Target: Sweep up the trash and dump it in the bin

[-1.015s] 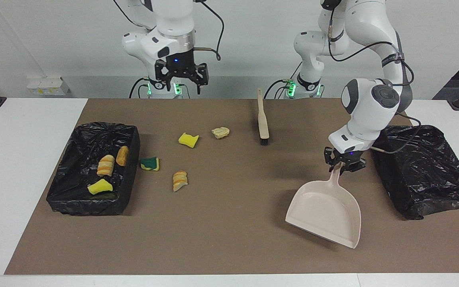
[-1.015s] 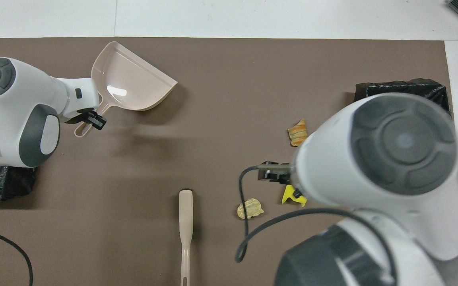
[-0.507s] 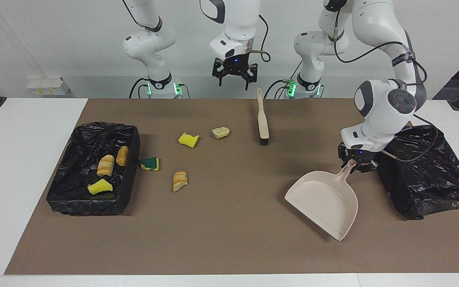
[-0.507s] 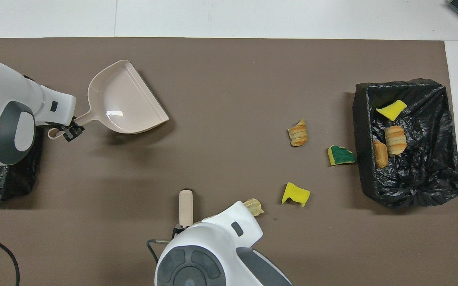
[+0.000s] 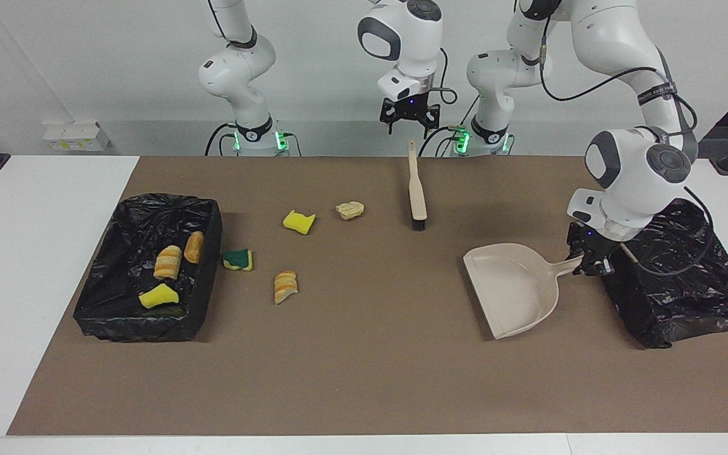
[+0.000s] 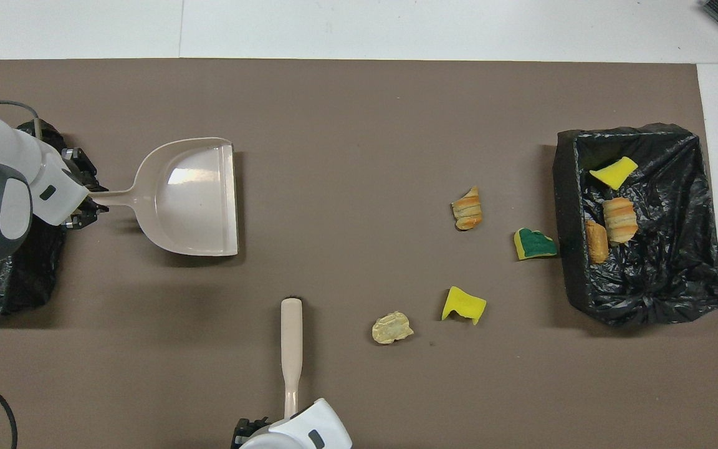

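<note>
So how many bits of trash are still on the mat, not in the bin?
4: a striped bread chunk, a green-yellow sponge beside the bin, and, nearer the robots, a yellow sponge and a pale chunk.

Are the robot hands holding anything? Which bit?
The left gripper holds the dustpan by the end of its handle. The right gripper is open and holds nothing; it is over the brush handle.

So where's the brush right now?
The brush lies on the brown mat near the robots, around mid-table, handle toward them, under the open right gripper. Its nearest neighbour is a tan scrap.
</note>
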You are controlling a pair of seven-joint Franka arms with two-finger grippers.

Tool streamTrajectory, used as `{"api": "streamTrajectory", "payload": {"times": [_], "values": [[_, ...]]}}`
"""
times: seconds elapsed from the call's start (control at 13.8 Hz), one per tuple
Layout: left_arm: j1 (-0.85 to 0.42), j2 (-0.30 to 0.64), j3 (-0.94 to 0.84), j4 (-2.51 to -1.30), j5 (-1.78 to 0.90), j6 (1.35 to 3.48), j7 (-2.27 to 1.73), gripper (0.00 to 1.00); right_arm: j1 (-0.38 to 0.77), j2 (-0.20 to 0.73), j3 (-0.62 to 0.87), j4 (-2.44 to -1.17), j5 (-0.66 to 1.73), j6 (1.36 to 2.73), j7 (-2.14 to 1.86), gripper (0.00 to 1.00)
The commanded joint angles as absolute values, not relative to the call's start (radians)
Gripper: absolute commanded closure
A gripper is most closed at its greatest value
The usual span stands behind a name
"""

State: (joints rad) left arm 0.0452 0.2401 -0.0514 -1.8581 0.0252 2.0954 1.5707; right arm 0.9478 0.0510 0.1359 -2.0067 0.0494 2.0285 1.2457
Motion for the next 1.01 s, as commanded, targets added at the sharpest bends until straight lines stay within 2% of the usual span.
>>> {"api": "streamTrajectory", "payload": {"times": [0.0, 0.14, 0.29, 0.51, 0.8, 0.87, 0.94], "values": [[0.054, 0.178, -0.060, -1.957, 0.038, 2.137, 1.641, 1.00, 0.974, 0.132, 0.130, -2.011, -0.006, 2.111, 1.290, 0.00], [0.048, 0.144, -0.060, -2.025, 0.038, 2.186, 1.632, 1.00, 0.973, 0.144, 0.130, -2.029, -0.008, 2.155, 1.276, 0.01], [0.037, 0.138, -0.060, -2.042, 0.038, 2.203, 1.632, 1.00, 0.973, 0.129, 0.130, -2.078, -0.008, 2.184, 1.250, 0.07], [0.035, 0.118, -0.061, -2.074, 0.038, 2.204, 1.644, 1.00, 0.997, 0.172, 0.130, -2.089, -0.011, 2.227, 1.250, 0.08], [0.032, 0.104, -0.063, -2.102, 0.038, 2.227, 1.635, 1.00, 0.999, 0.164, 0.130, -2.114, -0.014, 2.229, 1.240, 0.12], [0.026, 0.104, -0.061, -2.103, 0.038, 2.227, 1.635, 1.00, 1.000, 0.160, 0.130, -2.120, -0.014, 2.229, 1.239, 0.29], [0.026, 0.104, -0.061, -2.103, 0.038, 2.227, 1.634, 1.00, 1.000, 0.161, 0.130, -2.118, -0.014, 2.226, 1.239, 0.53]]}}
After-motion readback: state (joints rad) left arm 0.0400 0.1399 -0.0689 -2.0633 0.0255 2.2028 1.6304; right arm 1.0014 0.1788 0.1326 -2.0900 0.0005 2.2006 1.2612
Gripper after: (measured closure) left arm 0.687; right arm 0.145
